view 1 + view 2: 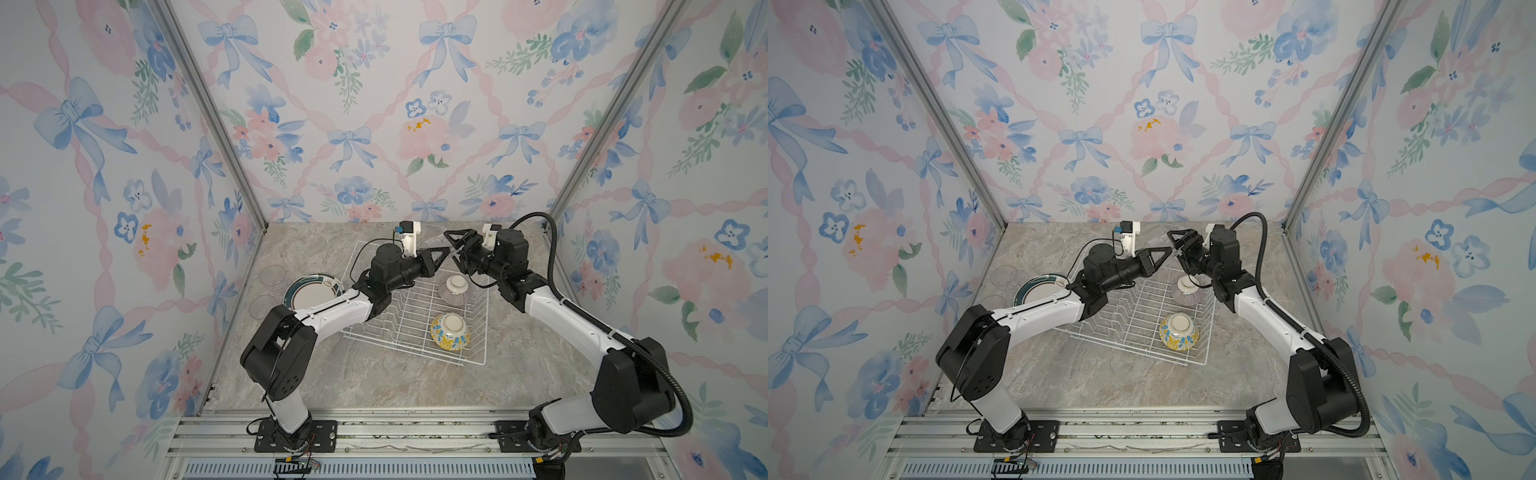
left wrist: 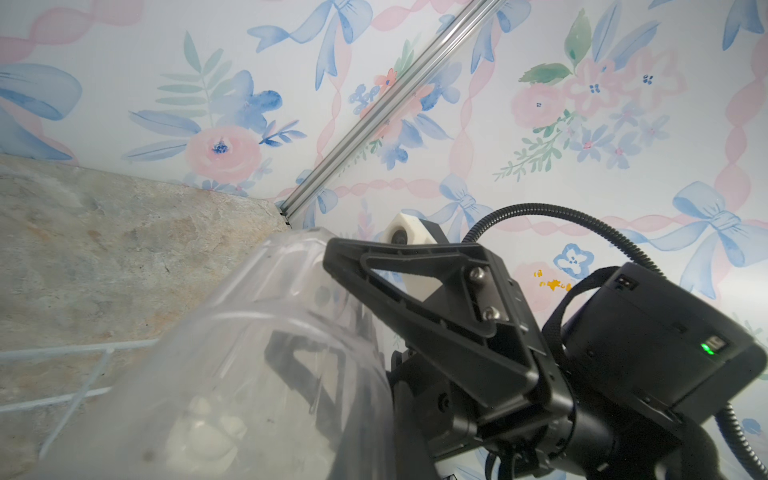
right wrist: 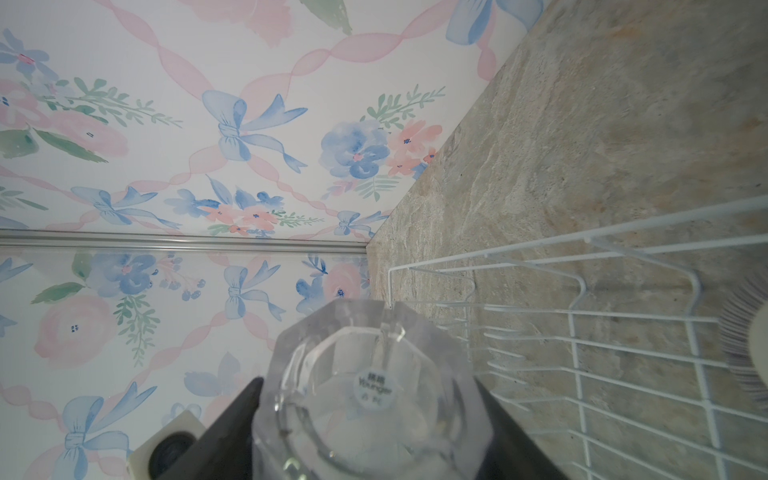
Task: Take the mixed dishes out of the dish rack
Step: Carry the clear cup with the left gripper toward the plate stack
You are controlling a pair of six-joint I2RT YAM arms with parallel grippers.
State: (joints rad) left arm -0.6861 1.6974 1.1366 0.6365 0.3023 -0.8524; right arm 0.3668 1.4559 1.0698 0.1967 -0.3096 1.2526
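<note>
A clear glass cup [image 1: 434,244] [image 3: 374,395] hangs over the far end of the white wire dish rack [image 1: 473,361], between my two grippers. My right gripper [image 1: 449,247] [image 3: 370,380] has a finger against each side of the cup's base. My left gripper [image 1: 448,250] has its fingers together at the cup's rim. In the left wrist view its jaws are hidden behind the glass cup [image 2: 249,353]. Two bowls sit upside down in the rack: a purple-striped bowl [image 1: 455,291] and a yellow-blue floral bowl [image 1: 450,331].
A green-rimmed plate [image 1: 311,293] lies on the marble table left of the rack, partly under my left arm. Two more glass cups [image 1: 273,276] [image 1: 264,305] stand beside it near the left wall. The back wall is close behind both grippers.
</note>
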